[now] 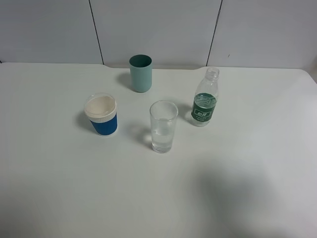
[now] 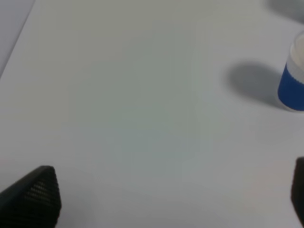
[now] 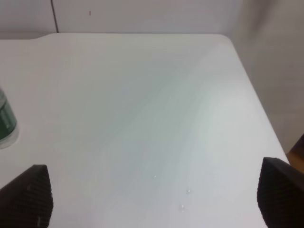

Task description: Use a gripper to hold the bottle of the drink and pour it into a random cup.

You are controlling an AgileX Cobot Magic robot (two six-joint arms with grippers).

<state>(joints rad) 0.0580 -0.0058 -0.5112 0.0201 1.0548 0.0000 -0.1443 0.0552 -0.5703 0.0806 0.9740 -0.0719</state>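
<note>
The small clear bottle (image 1: 205,97) with a green label and no cap stands upright on the white table (image 1: 257,163), right of centre. The tall clear glass (image 1: 163,126) stands just left of it and nearer the front, with a little liquid in it. Neither arm shows in the high view. In the left wrist view my left gripper (image 2: 166,199) is open and empty, its fingertips (image 2: 35,194) wide apart over bare table. In the right wrist view my right gripper (image 3: 152,199) is open and empty; the bottle's edge (image 3: 5,123) shows at the frame's left side.
A teal opaque cup (image 1: 140,73) stands at the back centre. A white paper cup with a blue sleeve (image 1: 102,115) stands left of the glass and shows in the left wrist view (image 2: 292,80). The table's right edge (image 3: 256,99) and a few water drops (image 3: 183,199) show in the right wrist view.
</note>
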